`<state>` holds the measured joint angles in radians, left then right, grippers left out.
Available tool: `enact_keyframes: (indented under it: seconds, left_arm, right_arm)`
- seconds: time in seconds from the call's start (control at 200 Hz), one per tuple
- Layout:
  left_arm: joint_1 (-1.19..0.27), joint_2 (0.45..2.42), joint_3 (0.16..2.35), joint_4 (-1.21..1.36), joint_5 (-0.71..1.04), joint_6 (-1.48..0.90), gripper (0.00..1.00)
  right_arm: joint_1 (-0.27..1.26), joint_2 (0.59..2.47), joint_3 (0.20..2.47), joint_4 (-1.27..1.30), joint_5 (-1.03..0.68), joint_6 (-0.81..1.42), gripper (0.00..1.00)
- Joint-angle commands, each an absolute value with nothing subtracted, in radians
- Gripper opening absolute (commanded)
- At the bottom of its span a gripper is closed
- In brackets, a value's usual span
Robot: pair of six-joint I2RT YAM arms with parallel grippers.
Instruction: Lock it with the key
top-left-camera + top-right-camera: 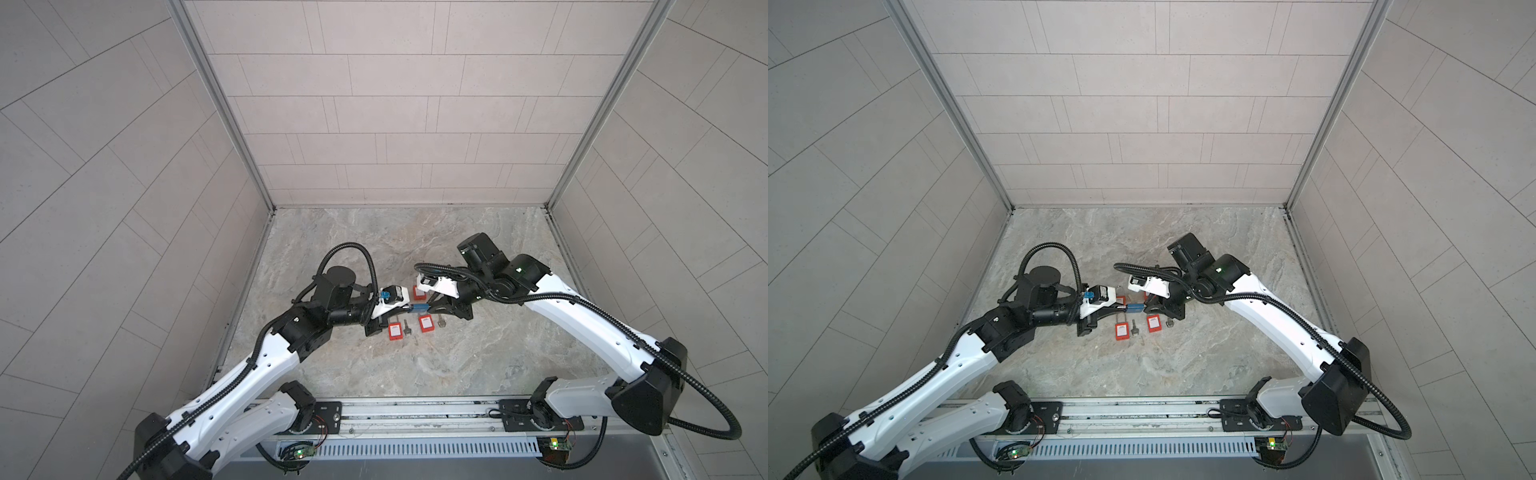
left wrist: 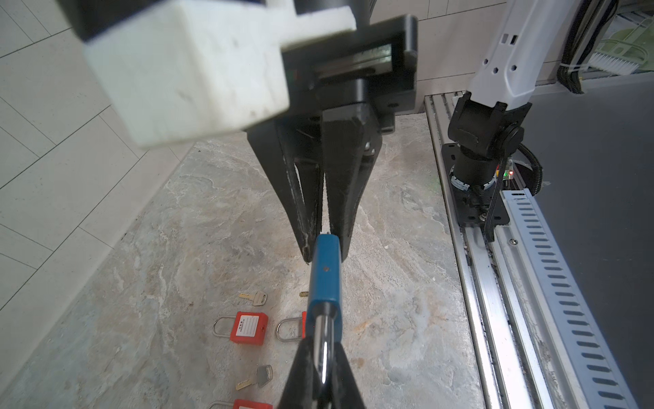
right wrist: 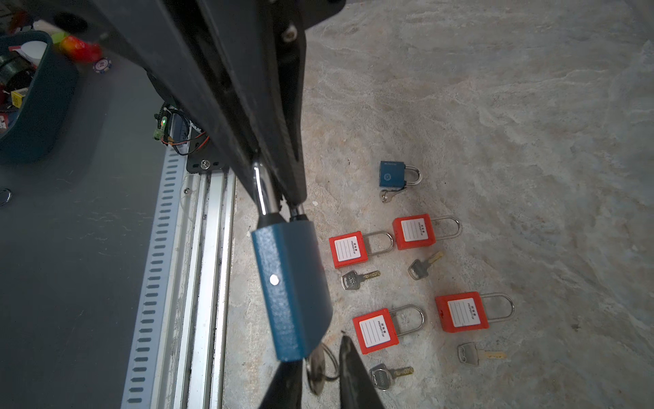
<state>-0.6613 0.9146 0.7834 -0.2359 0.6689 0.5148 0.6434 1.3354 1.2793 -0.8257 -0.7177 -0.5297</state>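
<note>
Near the centre of both top views, the blue padlock (image 1: 419, 308) is held over the counter (image 1: 457, 365), its shackle pinched in the left claw (image 2: 322, 348). The right claw (image 3: 315, 354) stands narrow around the key (image 3: 316, 371) at the padlock's base; whether it grips cannot be told.

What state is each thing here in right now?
blue padlock: held in mid-air, shackle looks closed, key in keyhole.
left gripper: shut on its shackle.
right gripper: open, fingers flanking the key.
second blue padlock: lying flat, shackle closed.
red padlocks: lying flat, shackles closed, loose keys beside them.
</note>
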Motion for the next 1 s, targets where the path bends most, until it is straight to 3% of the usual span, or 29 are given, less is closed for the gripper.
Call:
enact_keyframes:
  seconds: [0.0,0.2,0.635,0.751,0.996]
  left_arm:
    - [-0.66,0.908,0.787,-0.169,0.695,0.521,0.0]
    - [-0.66,0.908,0.787,-0.171,0.694,0.521,0.0]
    - [-0.66,0.894,0.787,-0.17,0.69,0.522,0.0]
    - [-0.66,0.888,0.784,-0.172,0.683,0.52,0.0]
    - [-0.66,0.854,0.778,-0.22,0.656,0.522,0.0]
  right_arm:
    - [0.648,1.342,1.31,-0.824,-0.737,-0.532,0.22]
    - [0.649,1.339,1.319,-0.838,-0.723,-0.54,0.22]
    - [0.648,1.363,1.319,-0.903,-0.696,-0.581,0.05]
    - [0.647,1.364,1.323,-0.928,-0.664,-0.605,0.0]
    - [0.643,1.35,1.339,-1.023,-0.5,-0.677,0.0]
